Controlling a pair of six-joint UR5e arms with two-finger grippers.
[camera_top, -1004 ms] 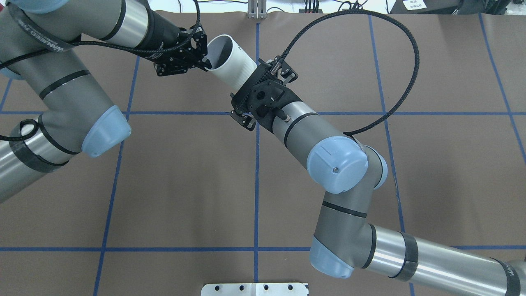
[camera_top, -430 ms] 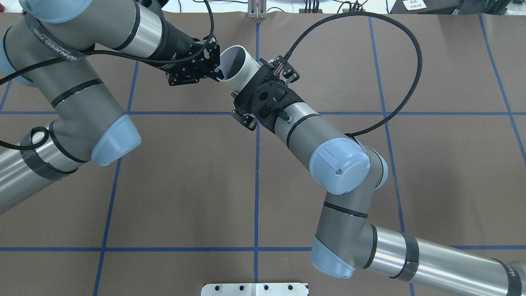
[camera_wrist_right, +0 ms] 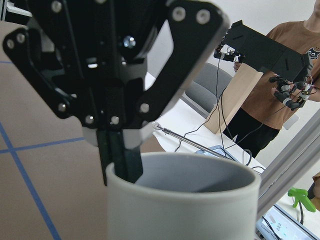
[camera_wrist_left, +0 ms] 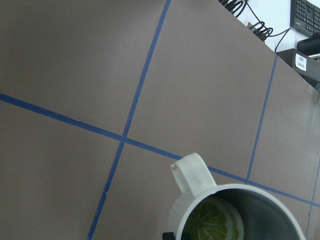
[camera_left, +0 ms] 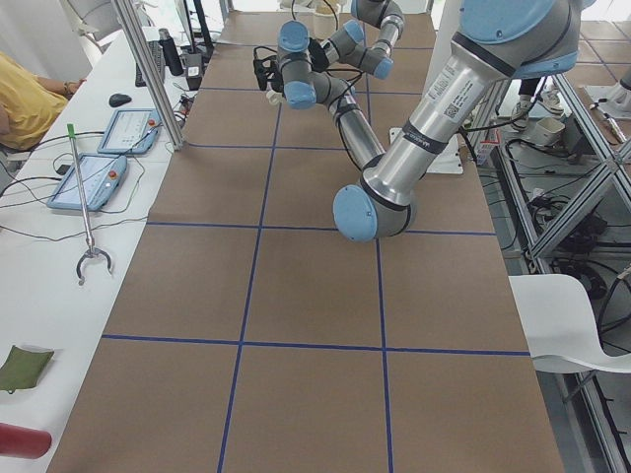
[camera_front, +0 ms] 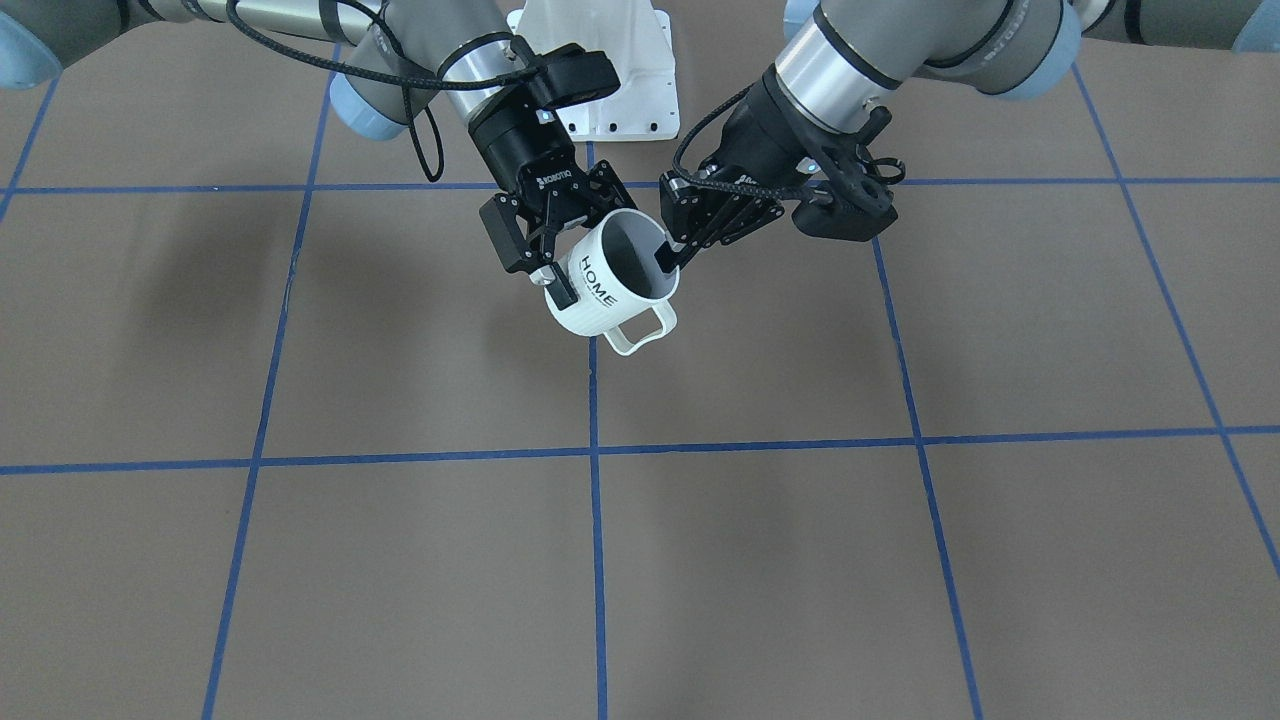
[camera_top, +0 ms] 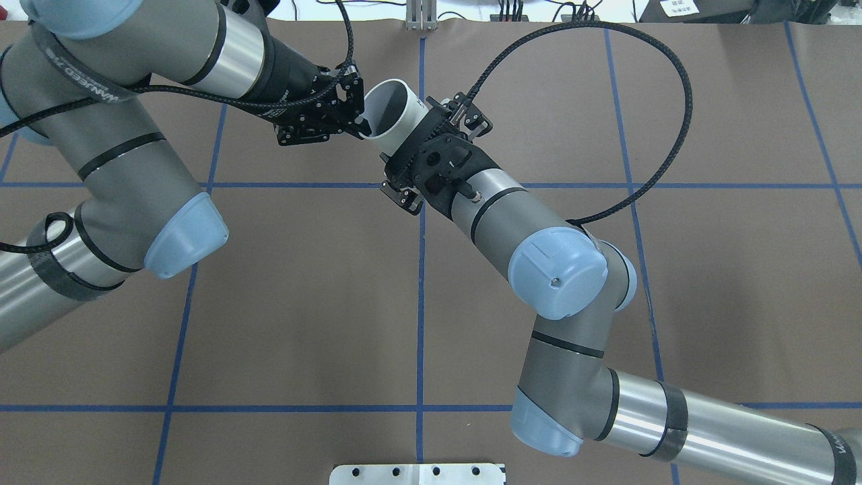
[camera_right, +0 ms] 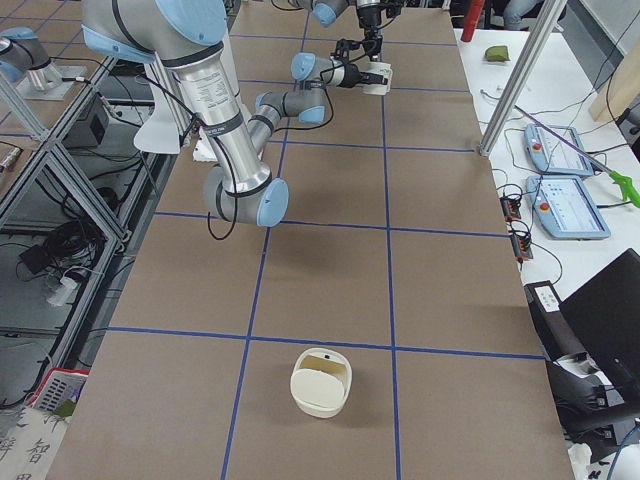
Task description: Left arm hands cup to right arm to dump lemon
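The white cup (camera_front: 600, 290) with black "HOME" lettering hangs tilted above the table, handle pointing down. My left gripper (camera_front: 668, 258) is shut on its rim, one finger inside and one outside. This pinch also shows in the overhead view (camera_top: 360, 128) and the right wrist view (camera_wrist_right: 122, 160). My right gripper (camera_front: 575, 270) is open, its fingers straddling the cup's body (camera_top: 390, 111) from the base side. A lemon slice (camera_wrist_left: 212, 222) lies inside the cup (camera_wrist_left: 192, 175).
A white mounting plate (camera_top: 417, 473) sits at the robot's edge of the table. A cream container (camera_right: 320, 380) stands far off toward the right end. The right arm's braided cable (camera_top: 673, 101) loops above the table. Operator desks flank the far side.
My left arm has carried the cup rightward, deeper between the right gripper's fingers. The right arm has barely moved.
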